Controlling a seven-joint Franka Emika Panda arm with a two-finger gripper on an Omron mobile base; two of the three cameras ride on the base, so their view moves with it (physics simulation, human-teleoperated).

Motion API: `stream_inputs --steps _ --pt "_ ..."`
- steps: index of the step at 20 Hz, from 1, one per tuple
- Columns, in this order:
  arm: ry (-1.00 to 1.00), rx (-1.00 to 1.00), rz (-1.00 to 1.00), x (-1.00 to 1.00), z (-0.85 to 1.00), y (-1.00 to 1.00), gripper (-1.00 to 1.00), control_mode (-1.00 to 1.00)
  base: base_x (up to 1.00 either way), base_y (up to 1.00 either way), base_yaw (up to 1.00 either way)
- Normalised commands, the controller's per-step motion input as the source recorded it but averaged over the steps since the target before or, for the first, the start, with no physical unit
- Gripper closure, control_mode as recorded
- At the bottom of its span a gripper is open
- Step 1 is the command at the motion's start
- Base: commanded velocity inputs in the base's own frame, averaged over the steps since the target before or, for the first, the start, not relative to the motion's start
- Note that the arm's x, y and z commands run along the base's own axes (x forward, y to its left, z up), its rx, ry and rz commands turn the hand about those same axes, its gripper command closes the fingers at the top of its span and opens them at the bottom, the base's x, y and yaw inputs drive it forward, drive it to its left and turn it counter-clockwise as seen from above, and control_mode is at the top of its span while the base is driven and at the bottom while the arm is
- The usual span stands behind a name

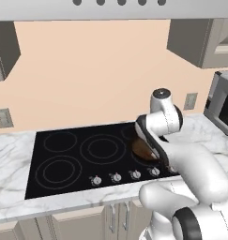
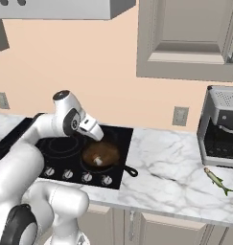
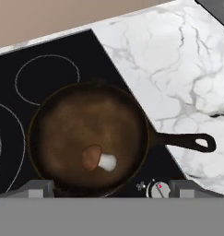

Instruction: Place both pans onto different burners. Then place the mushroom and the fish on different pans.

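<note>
1. The brown pan (image 3: 88, 138) sits on the cooktop (image 3: 21, 115) at its right side, near the knobs (image 2: 87, 177). Its handle (image 3: 185, 140) reaches out over the edge of the glass toward the marble desk (image 2: 170, 167), probably so it is easy to grasp.
2. The mushroom (image 3: 98, 159) lies on its side inside this pan, touching the pan floor, cap to the left and white stem to the right in the hand view. I judge this part of the task as done.
3. The tool (image 3: 106, 186) hovers above the pan with its jaws spread wide and released; it holds nothing, and the mushroom is apart from the fingertips (image 3: 37, 188).
4. The fish (image 2: 217, 180) lies on the desk well apart from the cooktop, in front of the coffee machine (image 2: 222, 127). It needs a pan of its own.
5. 3 burners (image 1: 102, 149) on the left are free for the dark pan.
6. No brand, label or readable writing can be seen; the knob marks are too small to read.
</note>
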Motion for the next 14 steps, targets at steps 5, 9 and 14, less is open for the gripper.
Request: stream_inputs --steps 5,9,14 --pt "0.0 0.0 0.0 -0.56 0.43 -0.01 -1.0 -1.0 0.0 0.0 0.0" --pt "0.0 0.0 0.14 -0.39 0.21 -0.03 -1.0 -1.0 0.0 0.0 0.0" --pt "0.0 0.0 0.19 -0.41 0.1 -0.15 -1.0 -1.0 0.0 0.0 0.0"
